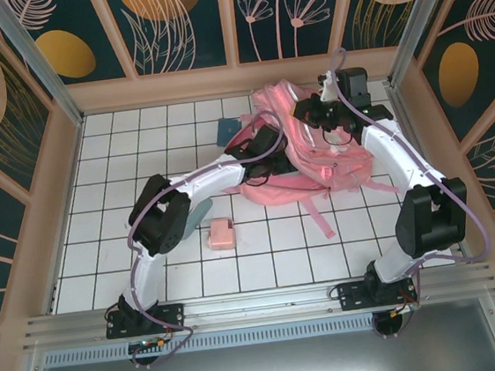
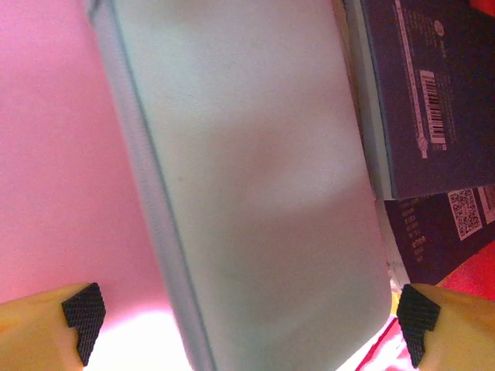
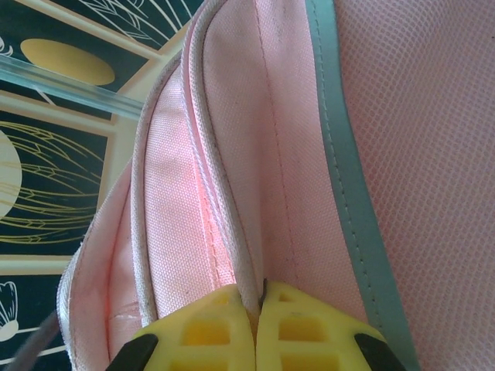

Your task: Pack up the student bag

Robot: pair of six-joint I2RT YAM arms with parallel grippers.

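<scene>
Top external: high behind arm bases, facing down over whole table point(image 1: 137, 144). Left wrist: close, just ahead of left gripper point(image 2: 247, 321). Right wrist: close, at right gripper point(image 3: 259, 309) tips. All share student bag point(image 1: 312, 165).

Left tiles point(image 1: 109, 178) open, student bag point(image 1: 342, 162) blocks far right — pink box point(image 1: 221, 233) centre

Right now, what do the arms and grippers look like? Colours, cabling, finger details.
Both the left arm and right arm have white links, black joint housings and a lilac cable looped alongside. Left gripper: yellow fingers tipped with black ridged pads. Right gripper: yellow fingers with moulded rectangular windows, black at the base.
</scene>
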